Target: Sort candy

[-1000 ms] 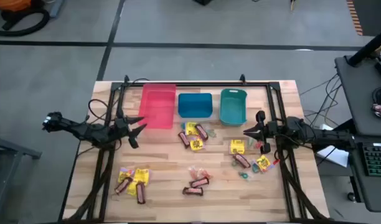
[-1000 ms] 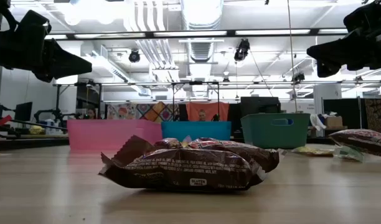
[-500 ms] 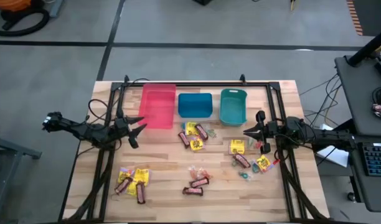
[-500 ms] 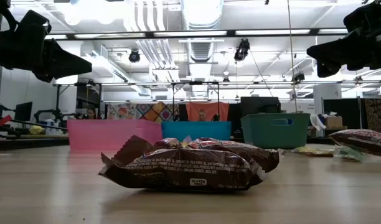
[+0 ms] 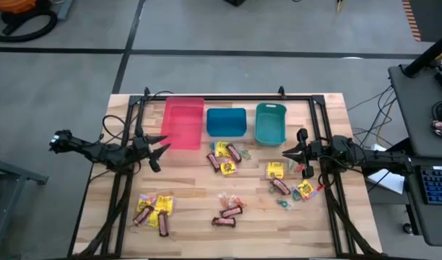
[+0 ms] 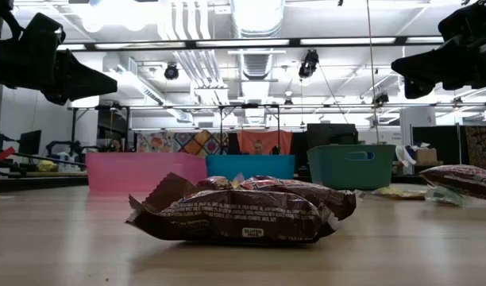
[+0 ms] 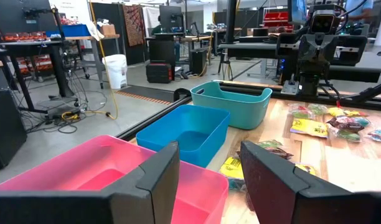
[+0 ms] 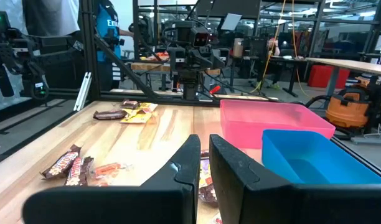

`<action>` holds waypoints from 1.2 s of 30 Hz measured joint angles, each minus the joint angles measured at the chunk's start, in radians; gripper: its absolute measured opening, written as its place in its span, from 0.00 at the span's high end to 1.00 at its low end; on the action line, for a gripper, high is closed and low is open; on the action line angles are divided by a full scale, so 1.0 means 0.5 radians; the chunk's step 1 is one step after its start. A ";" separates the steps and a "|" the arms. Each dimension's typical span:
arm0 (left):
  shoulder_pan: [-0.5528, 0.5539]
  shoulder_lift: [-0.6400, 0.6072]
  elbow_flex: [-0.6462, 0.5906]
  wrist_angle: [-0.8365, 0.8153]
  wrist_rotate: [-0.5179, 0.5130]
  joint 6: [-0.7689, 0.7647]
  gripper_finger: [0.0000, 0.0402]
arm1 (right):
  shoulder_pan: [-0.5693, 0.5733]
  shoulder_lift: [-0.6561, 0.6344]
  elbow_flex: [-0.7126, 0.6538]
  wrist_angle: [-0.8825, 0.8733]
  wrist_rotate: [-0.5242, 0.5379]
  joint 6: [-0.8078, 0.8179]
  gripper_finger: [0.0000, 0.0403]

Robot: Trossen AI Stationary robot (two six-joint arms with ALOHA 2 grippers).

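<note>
The candy lies loose on the wooden table in several clusters: yellow packets and brown bars in the middle (image 5: 224, 157), at the near left (image 5: 154, 209), near the front (image 5: 228, 209) and on the right (image 5: 287, 180). One brown bar (image 6: 235, 213) fills the low view. My left gripper (image 5: 160, 149) hovers open above the table's left side, just in front of the pink bin (image 7: 84, 174), pointing right. My right gripper (image 5: 287, 152) hovers shut over the right side, pointing left, with nothing between its fingers (image 8: 204, 168). Both hang well above the table (image 6: 108, 82) (image 6: 398, 67).
Three bins stand side by side at the back: pink (image 5: 183, 123), blue (image 5: 226, 123) and teal (image 5: 270, 123). A black frame (image 5: 228, 97) runs round the table's back and sides. Bare wood lies between the candy clusters.
</note>
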 joint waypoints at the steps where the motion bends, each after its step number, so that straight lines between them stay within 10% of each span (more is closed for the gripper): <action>1: -0.001 0.000 0.000 0.000 -0.001 0.000 0.61 | 0.000 0.000 0.000 0.000 0.001 0.000 0.93; 28: 0.000 0.000 0.000 0.011 -0.001 -0.002 0.61 | 0.001 0.000 0.000 0.000 0.001 0.000 0.93; 36: 0.001 0.000 0.000 0.230 0.159 -0.868 0.61 | 0.001 0.000 0.000 0.005 -0.002 0.798 0.93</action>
